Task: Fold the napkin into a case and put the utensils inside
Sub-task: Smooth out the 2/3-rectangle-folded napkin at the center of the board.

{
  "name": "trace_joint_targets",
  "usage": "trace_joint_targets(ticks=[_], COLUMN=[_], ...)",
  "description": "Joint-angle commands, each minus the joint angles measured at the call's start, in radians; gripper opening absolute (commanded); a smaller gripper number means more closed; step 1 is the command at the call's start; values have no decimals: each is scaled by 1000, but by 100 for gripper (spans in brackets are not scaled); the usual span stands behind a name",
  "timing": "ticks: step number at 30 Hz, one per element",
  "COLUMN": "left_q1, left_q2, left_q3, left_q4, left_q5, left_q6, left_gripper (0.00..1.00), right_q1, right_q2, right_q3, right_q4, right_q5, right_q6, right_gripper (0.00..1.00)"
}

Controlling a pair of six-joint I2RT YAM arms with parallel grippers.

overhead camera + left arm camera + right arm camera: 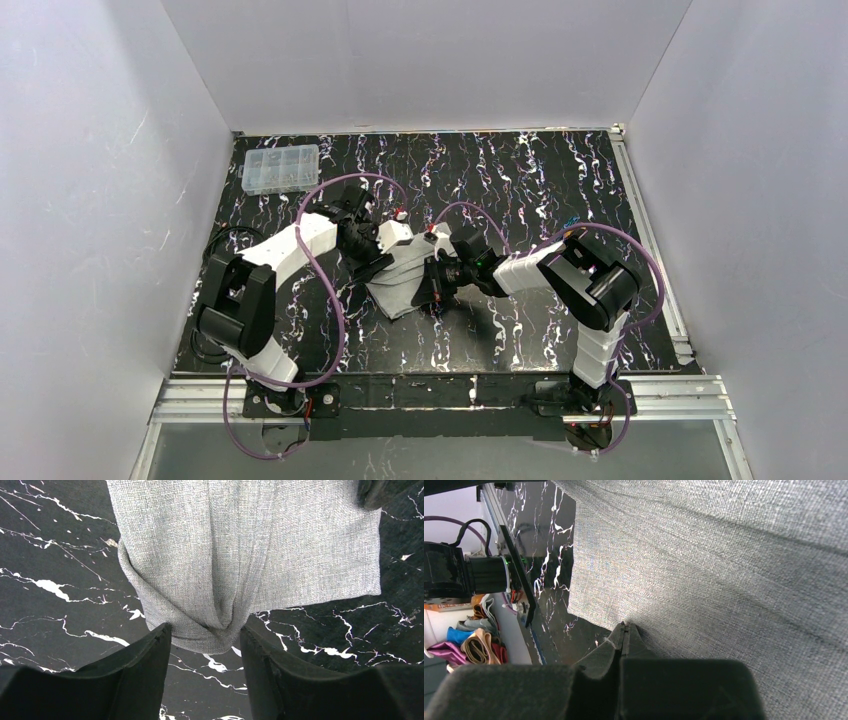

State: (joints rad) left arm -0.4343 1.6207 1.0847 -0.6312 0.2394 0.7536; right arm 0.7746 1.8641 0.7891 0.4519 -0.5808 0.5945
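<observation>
In the top view, the napkin is lying crumpled and partly folded on the black marbled table, near its middle, between the two arms. The left hand is reaching in at the cloth's left edge and the right hand is pressing in at its right edge. A clear compartment box is sitting well apart at the far left corner.

In the left wrist view, the hand's two dark fingers are standing partly apart, and a bunched fold of the grey cloth is sitting between their tips, touching both. I cannot tell whether they are truly gripping it.

In the right wrist view, the fingers are pressing fully together, pinching a thin edge of the napkin, and the cloth is stretching away from them above the table.
</observation>
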Motion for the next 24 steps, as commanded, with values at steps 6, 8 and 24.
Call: trace_joint_targets(ticks=[6,8,24], left_q1=[-12,-17,-27], left_q2=[21,25,-4], left_q3=[-7,-8,-25], left_q4=[24,28,44], left_q5=[11,7,17], left_q6=[-38,-38,-48], left_gripper=[40,32,0], right_q1=[9,9,-1], right_q2=[-37,-40,-32], right_q3=[16,25,78], right_q4=[-28,-36,161], right_q5=[-19,-23,-106], right_q6=[-22,-23,261], right_gripper=[1,1,1])
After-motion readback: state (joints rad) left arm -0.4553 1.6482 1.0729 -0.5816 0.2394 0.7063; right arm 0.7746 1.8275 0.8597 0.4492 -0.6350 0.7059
